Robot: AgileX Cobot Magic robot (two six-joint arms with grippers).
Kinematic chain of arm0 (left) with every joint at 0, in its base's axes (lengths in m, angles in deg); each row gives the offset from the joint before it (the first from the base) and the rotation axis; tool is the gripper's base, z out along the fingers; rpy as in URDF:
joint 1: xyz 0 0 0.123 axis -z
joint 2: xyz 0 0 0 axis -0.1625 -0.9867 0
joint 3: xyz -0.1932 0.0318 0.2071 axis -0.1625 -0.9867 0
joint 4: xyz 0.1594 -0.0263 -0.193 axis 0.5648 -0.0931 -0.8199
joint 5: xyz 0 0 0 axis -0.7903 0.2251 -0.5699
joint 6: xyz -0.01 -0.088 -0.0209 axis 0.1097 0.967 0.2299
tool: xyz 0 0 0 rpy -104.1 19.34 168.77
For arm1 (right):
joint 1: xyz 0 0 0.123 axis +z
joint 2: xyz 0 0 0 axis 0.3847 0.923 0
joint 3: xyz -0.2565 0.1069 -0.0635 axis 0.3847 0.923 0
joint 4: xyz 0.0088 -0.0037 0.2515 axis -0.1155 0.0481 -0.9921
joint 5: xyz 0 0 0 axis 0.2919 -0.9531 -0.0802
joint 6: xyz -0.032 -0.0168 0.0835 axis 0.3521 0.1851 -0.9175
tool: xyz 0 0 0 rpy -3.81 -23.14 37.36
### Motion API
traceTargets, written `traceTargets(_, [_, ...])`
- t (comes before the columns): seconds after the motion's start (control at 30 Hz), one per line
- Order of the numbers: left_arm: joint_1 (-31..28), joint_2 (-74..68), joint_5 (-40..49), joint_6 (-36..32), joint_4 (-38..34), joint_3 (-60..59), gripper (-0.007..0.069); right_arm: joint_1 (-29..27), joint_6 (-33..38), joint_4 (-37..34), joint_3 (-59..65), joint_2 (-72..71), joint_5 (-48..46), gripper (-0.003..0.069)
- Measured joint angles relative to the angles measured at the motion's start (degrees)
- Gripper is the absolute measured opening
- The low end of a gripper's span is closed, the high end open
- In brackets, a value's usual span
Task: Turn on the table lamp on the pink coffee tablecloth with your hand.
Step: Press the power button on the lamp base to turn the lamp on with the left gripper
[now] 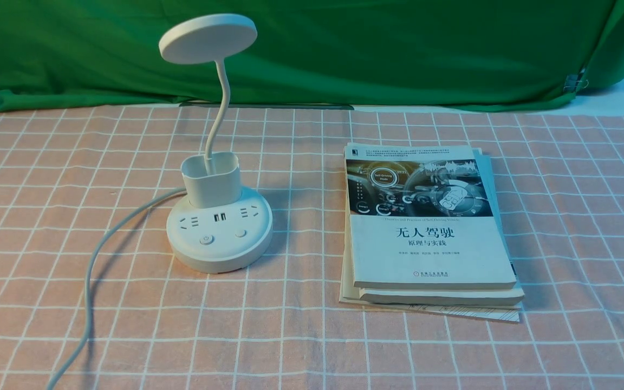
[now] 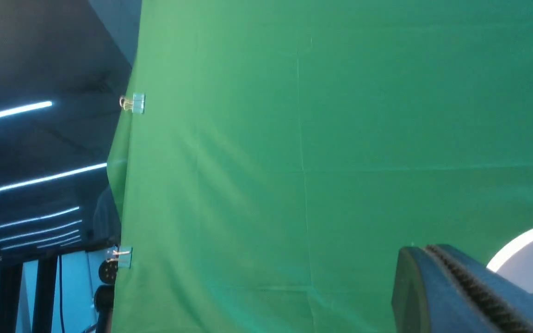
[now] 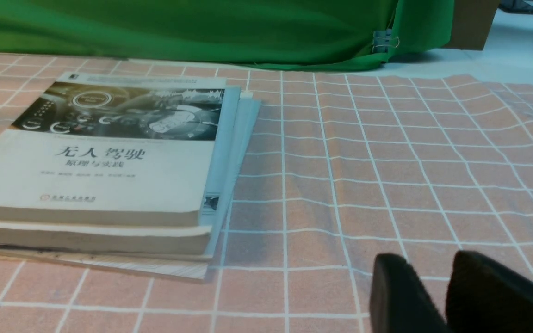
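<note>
Nearest the cameras are the two grippers, each seen only in its own wrist view. The left gripper has its jaws together, with nothing visible gripped between them; past it show the green backdrop cloth and part of the lamp's white disc head. The right gripper has its jaws slightly parted at the tips, with nothing seen between them, and the pink coffee tablecloth lies beyond.

On the cloth, the grey cord runs from the near edge, left of the middle, curving up to the back of the table lamp. The lamp stands upright in the left half, between the near and far edges, its two buttons on the near side of the round base. Right of centre, well apart from the lamp, lies a stack of books, the top one face up.

Farther back, the gooseneck rises from the cup-like holder to the tilted disc head. Behind the cloth's far edge hangs the green backdrop, with a binder clip near its lower right corner.
</note>
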Motion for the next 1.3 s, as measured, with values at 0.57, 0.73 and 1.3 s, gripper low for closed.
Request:
traceTargets(0.57, [0.00,-4.19,23.64,47.76,17.12,17.59,0.0002,0.00,0.00,0.00,0.00,0.00,-0.04,0.0237])
traceTargets(0.73, [0.00,-14.06,44.20,42.10,19.10,26.48,0.0002,0.00,0.00,0.00,0.00,0.00,-0.04,0.0237])
traceTargets(1.3, [8.84,-71.25,58.10,-32.42,-56.76,36.37,0.0002,0.00,0.00,0.00,0.00,0.00,-0.04,0.0237])
